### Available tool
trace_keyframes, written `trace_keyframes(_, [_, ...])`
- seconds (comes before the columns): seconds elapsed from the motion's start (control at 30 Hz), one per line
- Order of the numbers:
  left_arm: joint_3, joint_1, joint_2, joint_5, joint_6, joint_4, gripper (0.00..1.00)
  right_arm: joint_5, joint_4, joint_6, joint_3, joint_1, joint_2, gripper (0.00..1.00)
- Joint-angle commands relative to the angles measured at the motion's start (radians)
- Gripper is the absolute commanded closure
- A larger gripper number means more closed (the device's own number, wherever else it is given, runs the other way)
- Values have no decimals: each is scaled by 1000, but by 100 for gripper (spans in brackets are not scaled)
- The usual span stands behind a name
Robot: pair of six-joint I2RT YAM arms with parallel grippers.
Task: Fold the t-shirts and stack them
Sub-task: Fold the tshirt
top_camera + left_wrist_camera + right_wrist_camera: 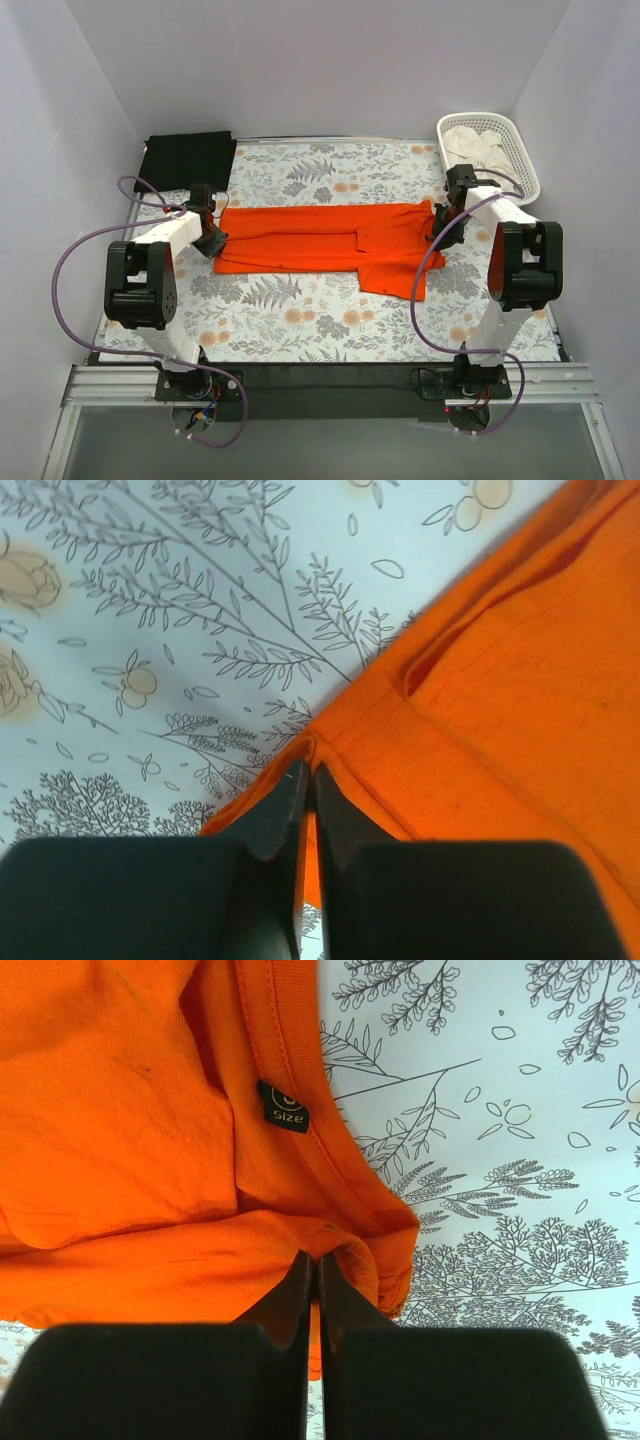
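The bright orange t-shirt [320, 240] lies stretched left to right across the middle of the table, doubled lengthwise, with a sleeve hanging toward the front at the right. My left gripper [212, 238] is slightly open at its left end; in the left wrist view the fingertips [308, 770] are at the hem edge of the orange cloth [500, 700]. My right gripper [445, 222] is shut on the collar end; the right wrist view shows a bunched fold of orange cloth [120, 1140] caught between the jaws [315, 1257], near the black size label [284, 1107]. The black t-shirt [188, 158] lies folded at the back left corner.
A white lattice basket [520, 140] holding white cloth [478, 146] stands at the back right corner, just behind my right arm. The grey-and-orange floral tablecloth [300, 310] covers the table. White walls close in at left, back and right.
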Motion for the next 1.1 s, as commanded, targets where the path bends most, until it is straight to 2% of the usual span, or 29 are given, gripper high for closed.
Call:
trace_keyframes(0.0, [-5,6,-33,-3,28,62,87,17,28,-7,25,-10,-1,96])
trace_keyframes(0.03, [-1,6,-39,-6,37,62,83,17,25,-7,28,-10,-4,88])
trace_keyframes(0.07, [2,6,-47,-10,40,60,80,17,25,-7,32,-10,-14,84])
trace_keyframes(0.1, [4,6,-56,-13,41,56,72,17,24,-9,35,-10,-24,80])
trace_keyframes(0.13, [4,6,-79,-16,44,54,68,17,24,-10,35,-10,-46,73])
trace_keyframes(0.2, [2,6,-105,-16,52,51,59,17,22,-15,34,-10,-80,69])
trace_keyframes(0.23, [-1,6,-138,-6,57,53,46,3,22,-16,23,-8,-120,67])
trace_keyframes(0.27, [-5,6,-156,0,70,51,42,-6,21,-19,15,-6,-142,65])
trace_keyframes(0.43, [-82,-2,-274,11,75,27,32,-61,22,-29,-142,33,-283,60])
trace_keyframes(0.53, [-142,-3,-359,22,81,13,22,-17,24,-12,-257,102,-393,58])
trace_keyframes(0.77, [-271,-6,-524,50,100,10,22,44,82,66,-443,225,-473,58])
trace_keyframes(1.07, [-401,-6,-639,89,130,83,22,94,172,91,-521,237,-446,60])
